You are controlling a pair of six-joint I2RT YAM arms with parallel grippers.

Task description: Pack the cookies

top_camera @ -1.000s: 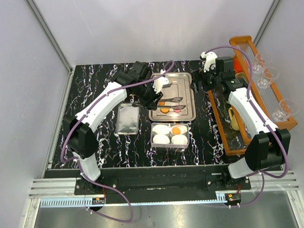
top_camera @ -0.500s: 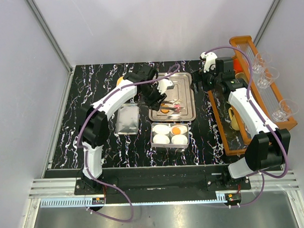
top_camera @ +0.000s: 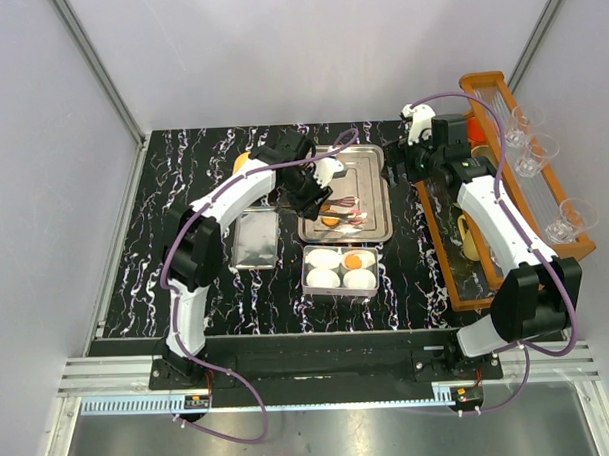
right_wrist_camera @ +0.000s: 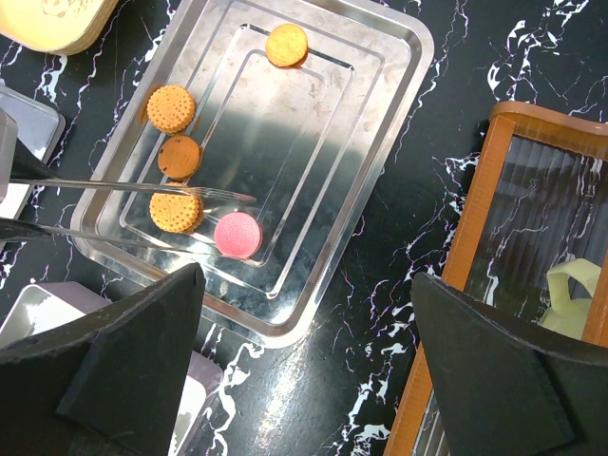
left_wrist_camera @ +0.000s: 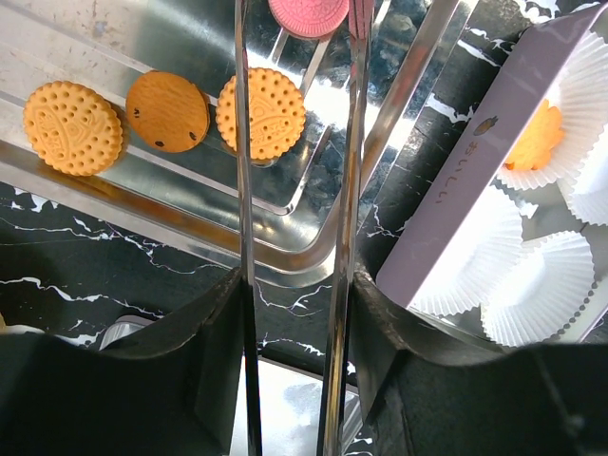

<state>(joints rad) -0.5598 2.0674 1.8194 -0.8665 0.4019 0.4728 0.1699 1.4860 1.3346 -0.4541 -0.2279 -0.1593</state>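
Top view: the left gripper (top_camera: 306, 194) hangs over the rectangular steel baking tray (top_camera: 374, 164) mid-table. The right gripper (top_camera: 410, 156) hovers by its far right corner.

Left wrist: the jaws clamp long steel tongs (left_wrist_camera: 244, 190), whose tips flank the round pink sandwich cookie (left_wrist_camera: 309, 14). Orange dotted biscuits (left_wrist_camera: 261, 112) lie to its left.

Right wrist: the jaws gape wide and empty.

The cookies look light, stiff and brittle, so pinch them gently across the rim.

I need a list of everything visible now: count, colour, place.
steel tray: one, silver, middle of black table
box: one, lavender, near side of tray
paper cups: four, white, in box
cookies: six; four orange and one pink on tray, one orange in a cup
tongs: one, metal, tips around pink cookie
lid: one, silver, left of box
dish: one, yellow, left of tray's far end
wooden trays: two, brown, right side
glasses: three, clear, along outer tray
mug: one, yellow, inner tray
left end effector: black, holding tongs
right end effector: black, open
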